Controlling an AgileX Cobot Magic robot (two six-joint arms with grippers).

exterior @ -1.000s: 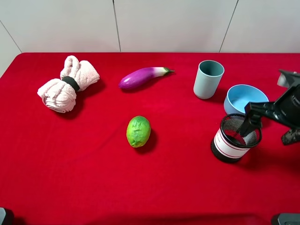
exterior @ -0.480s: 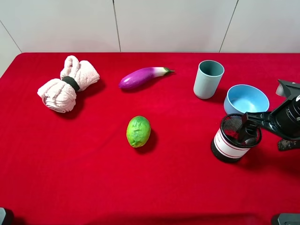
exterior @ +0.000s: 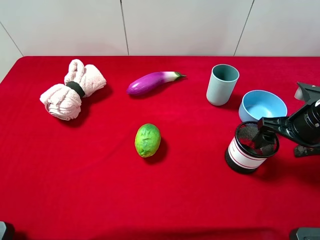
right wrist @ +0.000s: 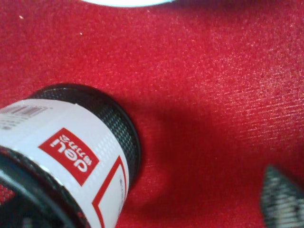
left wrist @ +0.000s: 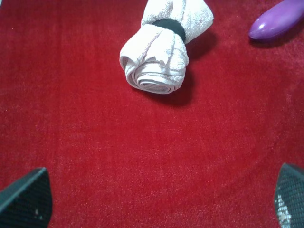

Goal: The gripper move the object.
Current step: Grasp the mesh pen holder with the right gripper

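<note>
From above, I see the mesh cup (exterior: 247, 150) standing near the right edge of the red table (exterior: 100, 190), just in front of the blue bowl (exterior: 262, 105), with my right gripper (exterior: 266, 135) at its rim. My left gripper (left wrist: 156, 199) is spread wide over bare table near the rolled towel (left wrist: 159, 61). At the right wrist, one fingertip (right wrist: 281, 199) stands apart from the mesh cup (right wrist: 71, 156), so the right gripper is spread, not pinching.

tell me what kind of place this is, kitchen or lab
Probably a robot test bench, not a kitchen: red-cloth table, blank white wall panels, and unrelated props spaced apart, such as an eggplant, a rolled towel and a mesh cup.
</note>
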